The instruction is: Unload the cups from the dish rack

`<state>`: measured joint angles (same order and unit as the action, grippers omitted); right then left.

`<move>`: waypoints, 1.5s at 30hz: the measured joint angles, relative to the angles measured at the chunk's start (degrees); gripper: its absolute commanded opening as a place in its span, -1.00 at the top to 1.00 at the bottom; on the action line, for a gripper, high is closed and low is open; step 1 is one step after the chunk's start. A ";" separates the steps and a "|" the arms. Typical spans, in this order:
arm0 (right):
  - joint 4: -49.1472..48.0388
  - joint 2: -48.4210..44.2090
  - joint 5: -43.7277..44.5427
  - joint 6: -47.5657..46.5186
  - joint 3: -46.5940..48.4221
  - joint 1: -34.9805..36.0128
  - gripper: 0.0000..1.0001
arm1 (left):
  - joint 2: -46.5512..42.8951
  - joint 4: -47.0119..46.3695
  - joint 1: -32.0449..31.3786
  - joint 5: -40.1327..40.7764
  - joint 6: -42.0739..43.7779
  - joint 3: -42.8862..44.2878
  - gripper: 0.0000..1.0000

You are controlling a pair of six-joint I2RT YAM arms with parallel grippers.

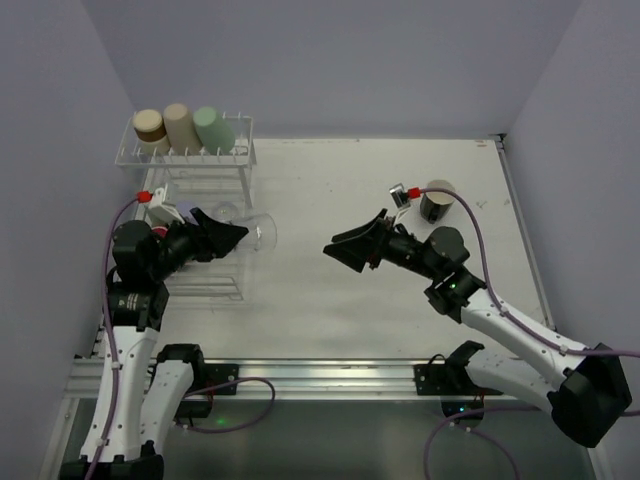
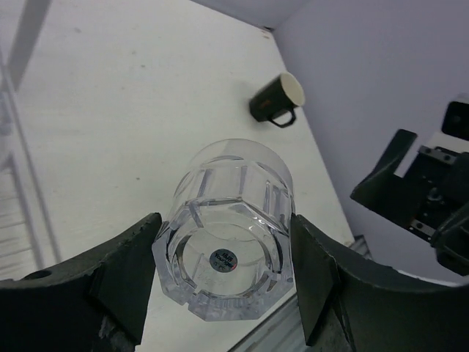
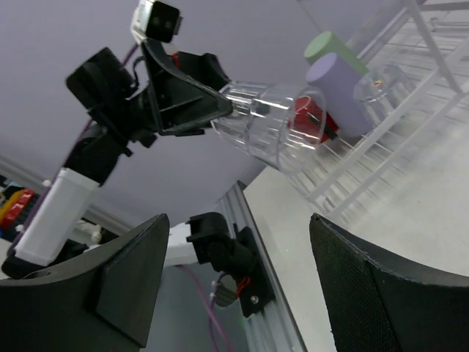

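Observation:
My left gripper (image 1: 238, 236) is shut on a clear glass cup (image 1: 260, 233) and holds it sideways above the table, just right of the white wire dish rack (image 1: 243, 166). In the left wrist view the fingers (image 2: 139, 257) press both sides of the glass (image 2: 227, 220). Tan-brown (image 1: 150, 125), beige (image 1: 180, 126) and pale green (image 1: 213, 129) cups lie on the rack's raised shelf. A purple cup (image 3: 333, 77), a red cup (image 3: 311, 121) and another clear glass (image 3: 381, 84) sit in the rack. My right gripper (image 1: 345, 250) is open and empty, facing the held glass (image 3: 275, 132).
A black cup with cream inside (image 1: 437, 201) stands on the table at the right, behind my right arm; it also shows in the left wrist view (image 2: 277, 99). Walls close in the table on the left, back and right. A metal rail (image 1: 320, 375) runs along the near edge.

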<state>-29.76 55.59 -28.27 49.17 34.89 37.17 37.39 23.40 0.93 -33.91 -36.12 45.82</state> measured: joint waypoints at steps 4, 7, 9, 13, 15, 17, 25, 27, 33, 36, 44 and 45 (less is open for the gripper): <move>-6.93 4.59 -0.24 2.12 0.11 2.47 -0.53 | 0.61 -13.53 -2.95 -6.36 -7.67 -6.73 0.62; -9.01 9.22 -0.79 2.89 1.09 3.08 -0.54 | 2.23 -21.24 -7.39 -7.93 -11.41 -9.27 0.62; -9.70 11.74 -0.83 3.32 1.31 3.34 -0.52 | 3.72 -25.97 -10.86 -8.28 -13.09 -10.01 0.62; -10.56 13.70 -1.29 3.93 1.55 3.50 -0.33 | 6.51 -33.99 -14.60 -9.03 -15.76 -11.34 0.63; -11.54 13.88 -1.42 4.28 2.14 3.65 -0.16 | 7.74 -36.63 -14.73 -9.27 -16.57 -12.02 0.63; -12.55 14.05 -1.53 4.72 2.89 3.72 -0.04 | 8.76 -38.80 -14.99 -9.53 -17.05 -12.61 0.61; -15.23 16.92 -3.10 6.64 5.27 4.15 0.92 | 9.75 -43.15 -16.04 -9.40 -17.22 -14.27 -0.52; -15.61 17.09 -3.93 7.63 5.33 4.04 1.00 | 9.90 -42.80 -16.22 -9.11 -16.55 -14.71 -0.72; -2.80 14.99 -2.23 1.01 7.30 0.85 1.00 | 8.11 -31.91 -16.50 -4.59 -9.01 -11.91 -1.00; 13.31 14.49 2.34 -7.28 13.14 -2.47 1.00 | 6.49 -20.61 -16.57 3.58 -1.09 -6.49 -1.00; 47.45 29.29 23.17 -27.39 38.12 -9.33 1.00 | 3.74 -4.24 -16.59 24.39 12.90 -4.00 -1.00; 49.96 32.68 25.70 -29.22 40.81 -9.38 1.00 | 3.87 -3.56 -16.59 25.97 13.53 -4.66 -1.00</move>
<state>20.21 88.27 -2.57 19.94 75.70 27.79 41.25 19.84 -15.66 -7.94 -22.59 41.17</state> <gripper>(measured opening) 0.059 0.997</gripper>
